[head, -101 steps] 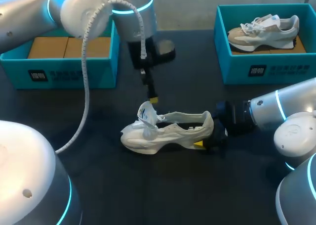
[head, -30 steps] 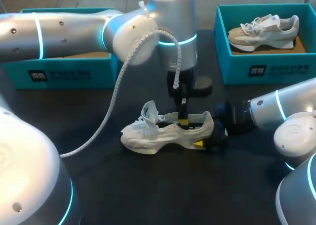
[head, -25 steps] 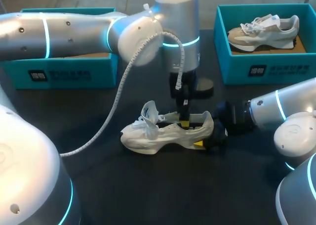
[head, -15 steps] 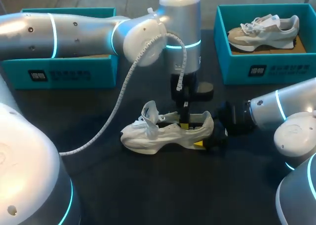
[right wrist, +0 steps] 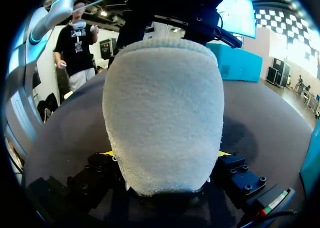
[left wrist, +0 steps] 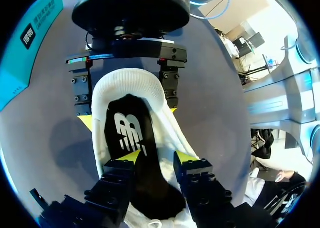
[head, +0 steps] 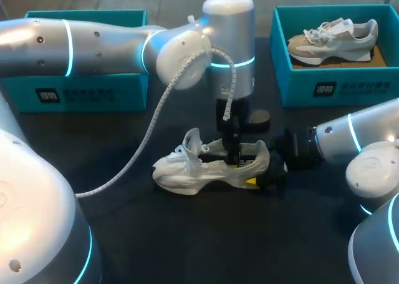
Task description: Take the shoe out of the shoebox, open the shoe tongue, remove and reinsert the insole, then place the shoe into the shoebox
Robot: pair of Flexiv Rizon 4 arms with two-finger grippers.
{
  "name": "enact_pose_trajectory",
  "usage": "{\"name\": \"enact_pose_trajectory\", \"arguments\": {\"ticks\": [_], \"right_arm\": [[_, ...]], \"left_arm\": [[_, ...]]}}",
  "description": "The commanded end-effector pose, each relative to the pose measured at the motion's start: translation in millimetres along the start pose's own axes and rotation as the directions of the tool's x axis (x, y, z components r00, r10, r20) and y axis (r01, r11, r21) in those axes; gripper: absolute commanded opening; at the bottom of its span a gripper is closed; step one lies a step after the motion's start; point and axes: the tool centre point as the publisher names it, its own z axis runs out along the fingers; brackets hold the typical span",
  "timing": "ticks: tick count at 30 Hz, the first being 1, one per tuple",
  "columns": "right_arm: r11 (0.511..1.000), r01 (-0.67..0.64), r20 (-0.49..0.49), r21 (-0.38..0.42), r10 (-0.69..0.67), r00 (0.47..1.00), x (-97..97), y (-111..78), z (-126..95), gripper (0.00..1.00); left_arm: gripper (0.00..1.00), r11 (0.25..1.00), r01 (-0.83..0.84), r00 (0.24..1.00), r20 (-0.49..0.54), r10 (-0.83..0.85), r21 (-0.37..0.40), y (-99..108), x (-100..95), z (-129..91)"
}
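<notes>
While R gripper (right wrist: pixel 165 155) clamps heel (head: pixel 262 154), shoe (head: pixel 199 168) lies crosswise, toe-left; L gripper (left wrist: pixel 156 158) spread inside.

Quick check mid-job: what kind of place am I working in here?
Probably a robot lab bench: left arm and right arm over a dark table, teal shoeboxes, a white shoe.

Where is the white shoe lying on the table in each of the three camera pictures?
Head view: the white shoe stands on its sole at the table's middle.
Left wrist view: it is just under the left tool, seen from above, looking into its opening.
Right wrist view: its heel fills the middle, between the right tool's fingers.
Shared landmark: the right tool clamping the heel.
</notes>
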Motion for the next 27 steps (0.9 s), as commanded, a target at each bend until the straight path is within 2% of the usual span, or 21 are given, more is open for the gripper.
{"name": "enact_pose_trajectory", "arguments": {"ticks": [1, 14, 15, 17, 20, 27], "right_arm": [[1.000, -0.001, 0.002, 0.003, 0.001, 1.000, -3.0, -4.6, 3, 0.00], [1.000, -0.001, 0.002, 0.003, 0.001, 1.000, -3.0, -4.6, 3, 0.00], [1.000, -0.001, 0.002, 0.003, 0.001, 1.000, -3.0, -4.6, 3, 0.00], [1.000, -0.001, 0.002, 0.003, 0.001, 1.000, -3.0, -4.6, 3, 0.00], [1.000, -0.001, 0.002, 0.003, 0.001, 1.000, -3.0, -4.6, 3, 0.00], [1.000, -0.001, 0.002, 0.003, 0.001, 1.000, -3.0, -4.6, 3, 0.00]], "left_arm": [[0.42, 1.000, -0.008, 1.000, 0.007, 0.008, 0.003, 0, 0.8, 7], [0.40, 1.000, -0.026, 0.995, 0.101, 0.024, 0.014, 2, -6.0, 26], [0.37, 1.000, -0.024, 0.994, 0.104, 0.022, 0.013, 3, -7.2, 28], [0.17, 1.000, -0.018, 0.994, 0.104, 0.018, 0.005, 4, -10.2, 33], [0.00, 1.000, -0.014, 0.993, 0.120, 0.015, -0.008, 5, -12.6, 36], [0.00, 1.000, -0.013, 0.990, 0.137, 0.016, -0.024, 10, -18.3, 37]]}}
